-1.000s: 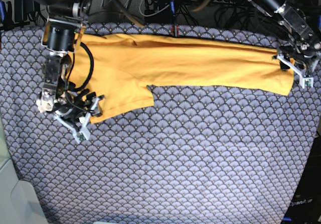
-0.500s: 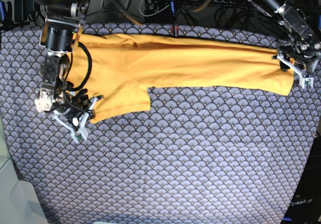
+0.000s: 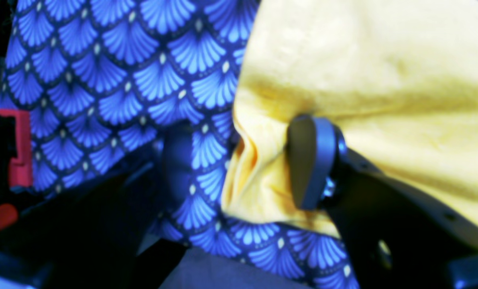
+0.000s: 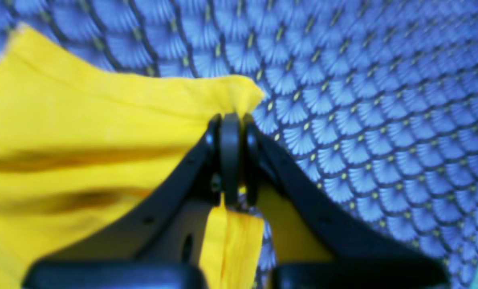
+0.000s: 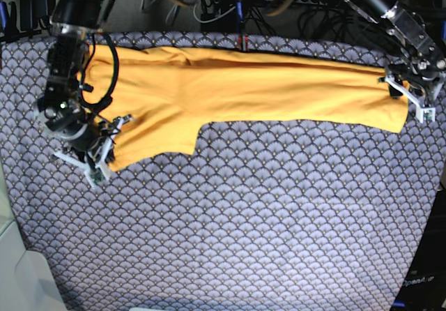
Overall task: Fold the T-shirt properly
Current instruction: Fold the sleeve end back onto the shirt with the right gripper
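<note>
— Where is the T-shirt (image 5: 237, 88) lying right now?

— I'm seeing it stretched as a long folded band across the far part of the patterned cloth (image 5: 244, 220), with one sleeve hanging down from the band toward the near side at the end where my right arm is working.

— And what is the right gripper (image 4: 230, 160) doing?

— Its jaws are pressing together on the sleeve's corner. In the right wrist view I'm looking at yellow fabric pinched between the pads, with a strip of it poking out below them. From the base view that gripper (image 5: 97, 161) is sitting right at the sleeve's lower tip.

— The left one?

— The left gripper (image 5: 411, 95) is sitting at the opposite end of the T-shirt, at the hem corner. Its jaws are standing wide apart: one finger (image 3: 311, 164) is resting against the bunched hem, the other is lying over the patterned cloth beside the fabric. I'm not seeing it clamping anything.
</note>
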You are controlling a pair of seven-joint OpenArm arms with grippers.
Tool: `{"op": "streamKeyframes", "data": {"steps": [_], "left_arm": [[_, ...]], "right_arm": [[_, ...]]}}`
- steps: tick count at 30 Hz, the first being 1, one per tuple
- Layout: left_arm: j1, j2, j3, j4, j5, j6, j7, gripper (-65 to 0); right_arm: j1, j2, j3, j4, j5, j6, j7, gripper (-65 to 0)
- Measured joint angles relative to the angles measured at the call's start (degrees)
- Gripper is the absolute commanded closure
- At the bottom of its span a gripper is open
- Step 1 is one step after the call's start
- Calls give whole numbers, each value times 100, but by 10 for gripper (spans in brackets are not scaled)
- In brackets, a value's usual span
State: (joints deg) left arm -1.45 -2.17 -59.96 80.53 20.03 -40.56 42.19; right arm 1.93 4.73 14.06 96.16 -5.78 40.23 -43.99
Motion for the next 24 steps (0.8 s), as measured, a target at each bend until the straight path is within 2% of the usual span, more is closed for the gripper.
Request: {"op": "streamKeyframes", "data": {"steps": [7, 10, 14, 20, 24], "left_arm": [[-2, 0, 4, 0, 2, 2, 11, -374], [-2, 0, 7, 0, 2, 2, 11, -374], [0, -17, 7, -13, 2, 2, -24, -374], [0, -70, 13, -31, -20, -39, 20, -374], [0, -74, 13, -35, -17, -44, 22, -374]], "right_arm": [[-903, -83, -125, 1167, 7, -24, -68, 0], [-1449, 24, -328, 1589, 501, 4, 4, 0], [-1926, 216, -461, 1657, 697, 20, -59, 0], [-2496, 883, -448, 1661, 1838, -11, 302, 0], [-2680, 1290, -439, 1655, 2221, 0, 479, 0]]}}
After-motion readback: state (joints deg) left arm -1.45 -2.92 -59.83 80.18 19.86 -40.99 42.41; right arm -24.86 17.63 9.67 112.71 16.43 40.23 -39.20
